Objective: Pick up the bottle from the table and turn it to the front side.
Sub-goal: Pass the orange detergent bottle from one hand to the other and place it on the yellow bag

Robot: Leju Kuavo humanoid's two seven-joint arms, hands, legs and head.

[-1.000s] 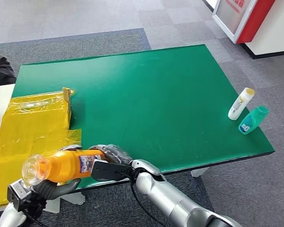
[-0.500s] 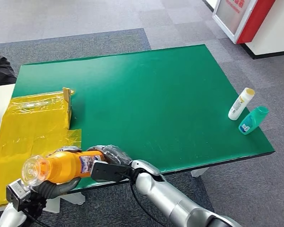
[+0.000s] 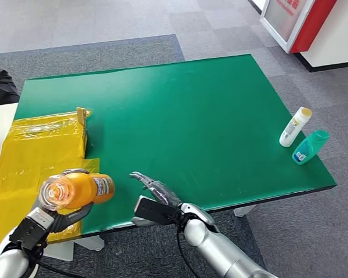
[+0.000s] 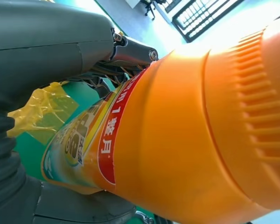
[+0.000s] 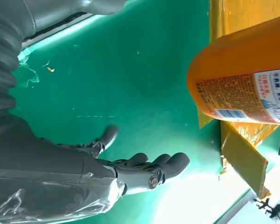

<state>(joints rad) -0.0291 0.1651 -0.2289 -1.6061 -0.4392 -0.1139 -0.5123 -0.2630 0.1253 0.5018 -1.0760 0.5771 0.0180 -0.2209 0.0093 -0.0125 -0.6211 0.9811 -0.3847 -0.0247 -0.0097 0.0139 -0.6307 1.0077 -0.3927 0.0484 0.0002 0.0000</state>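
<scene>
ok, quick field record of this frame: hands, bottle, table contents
left hand: grips the orange bottle, held lying sideways above the near left table edge
right hand: holds nothing, fingers spread, apart from the bottle
bottle label: red and printed panel visible in the left wrist view, small-print panel in the right wrist view
table: green top
yellow plastic sheet: on the left side, with a cardboard piece at its edge
far right: white bottle and teal bottle, both standing upright, side by side
</scene>
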